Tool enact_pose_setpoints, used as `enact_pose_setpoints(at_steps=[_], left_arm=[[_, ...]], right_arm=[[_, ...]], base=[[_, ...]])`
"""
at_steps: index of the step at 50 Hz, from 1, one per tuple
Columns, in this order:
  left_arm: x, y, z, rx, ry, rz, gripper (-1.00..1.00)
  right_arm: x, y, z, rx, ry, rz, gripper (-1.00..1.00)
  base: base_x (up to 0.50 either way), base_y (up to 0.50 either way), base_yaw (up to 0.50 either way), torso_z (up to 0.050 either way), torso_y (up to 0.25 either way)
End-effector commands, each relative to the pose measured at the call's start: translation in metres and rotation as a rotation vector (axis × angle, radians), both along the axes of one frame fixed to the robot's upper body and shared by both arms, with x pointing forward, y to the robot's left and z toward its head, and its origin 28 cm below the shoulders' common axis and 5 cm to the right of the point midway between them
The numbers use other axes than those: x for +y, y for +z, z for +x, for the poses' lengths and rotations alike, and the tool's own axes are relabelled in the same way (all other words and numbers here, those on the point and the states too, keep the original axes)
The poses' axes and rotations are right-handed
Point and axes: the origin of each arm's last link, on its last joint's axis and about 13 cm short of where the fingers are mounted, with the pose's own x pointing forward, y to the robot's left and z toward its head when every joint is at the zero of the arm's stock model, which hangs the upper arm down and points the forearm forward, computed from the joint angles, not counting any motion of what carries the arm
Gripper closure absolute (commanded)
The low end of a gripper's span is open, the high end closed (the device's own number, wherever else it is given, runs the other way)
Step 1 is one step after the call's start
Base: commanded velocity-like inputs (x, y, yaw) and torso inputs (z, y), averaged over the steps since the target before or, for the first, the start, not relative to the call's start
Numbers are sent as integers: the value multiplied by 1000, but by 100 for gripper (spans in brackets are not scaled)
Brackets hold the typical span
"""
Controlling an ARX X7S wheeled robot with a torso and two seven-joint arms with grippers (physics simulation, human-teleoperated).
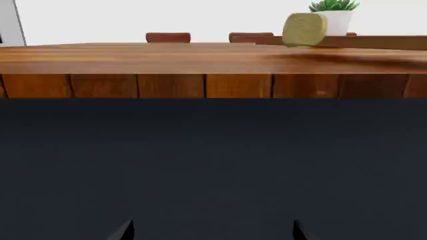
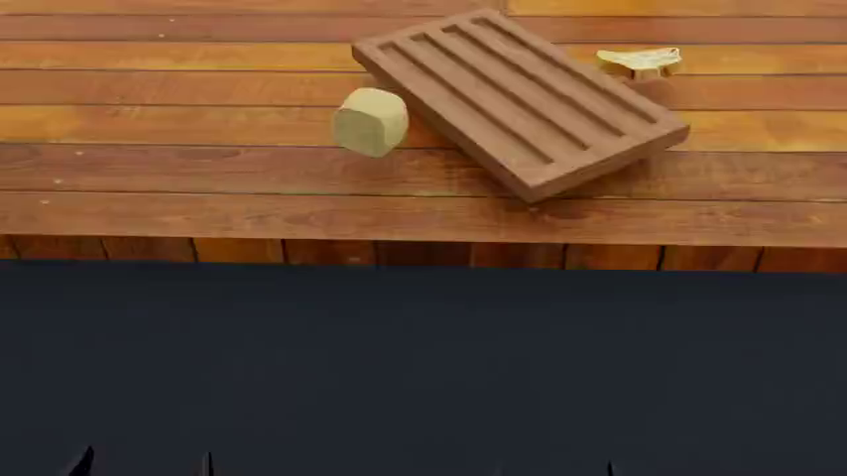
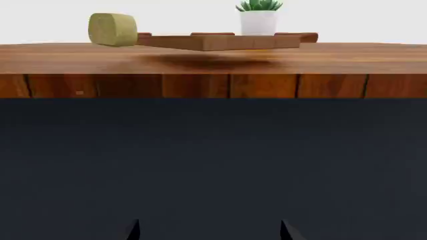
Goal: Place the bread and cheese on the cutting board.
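The left gripper (image 1: 212,231) shows only as two dark fingertips at the edge of its wrist view, set well apart with nothing between them, so it stands spread. The right gripper (image 3: 209,231) looks the same in its own view: two dark tips, wide apart, holding nothing. Both hang below the table (image 2: 159,149) edge, in front of a dark surface, well short of any item. In the head view small dark tips show along the lower edge, the left pair near the left corner.

The board (image 2: 519,97) lies on the wooden table, turned at an angle to the table edge, its four grooves running along its length. In the wrist views its near end seems lifted slightly off the tabletop, with a shadow under it.

The cheese (image 2: 369,121) sits on the table just beside the board's left long edge, touching it or nearly so; which cannot be told. It is not on the board.

The bread (image 2: 641,61) lies on the table beyond the board's right side, near the middle of that side but apart from it. It appears small and pale, its shape hard to make out.

A potted plant (image 3: 259,16) in a white pot stands farther back, behind the board. Chair backs (image 1: 168,37) show beyond the far edge of the table.
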Motion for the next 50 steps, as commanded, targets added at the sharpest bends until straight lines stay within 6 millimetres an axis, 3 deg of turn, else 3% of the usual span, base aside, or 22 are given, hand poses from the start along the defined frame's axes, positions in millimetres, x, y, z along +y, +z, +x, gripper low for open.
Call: enact_pose_setpoints(at_steps=[1,15,16,17,21,33,36,39,41,47,50], left_arm=[[0,1,0,0,0,8,-100],[3,-2,2,9,36,35,-100],[5,84,5,-161,62,-134,-100],[4,-3,3,25,40,50,-100],[3,-1,2,27,38,50,-100],[1,6,0,28,37,50,-100],[1,11,-1,6,47,70,-100],[2,29,-6,-18,91,-10,-100],[0,46,-14,-39,69,22,-100],[2,105,-21,-127,28,84,-100],[3,123,-26,-137,13,105,-100]], right_arm=[[1,0,0,0,0,-10,-100],[0,0,-1,0,13,0,-100],[18,168,64,-199,205,85,-100],[0,0,-1,0,12,0,-100],[0,-3,-1,12,18,18,-100],[-1,-4,-1,34,1,34,-100],[0,3,-2,4,-5,8,-100],[1,26,0,-77,-32,35,-100],[-1,58,0,-165,-45,5,-100],[-12,128,-12,-318,-110,-50,-100],[-12,147,-17,-337,-106,-64,-100]], base=[[0,0,0,0,0],[0,0,0,0,0],[0,0,0,0,0],[0,0,0,0,0],[0,0,0,0,0],[0,0,0,0,0],[0,0,0,0,0],[0,0,0,0,0],[0,0,0,0,0],[0,0,0,0,0],[0,0,0,0,0]])
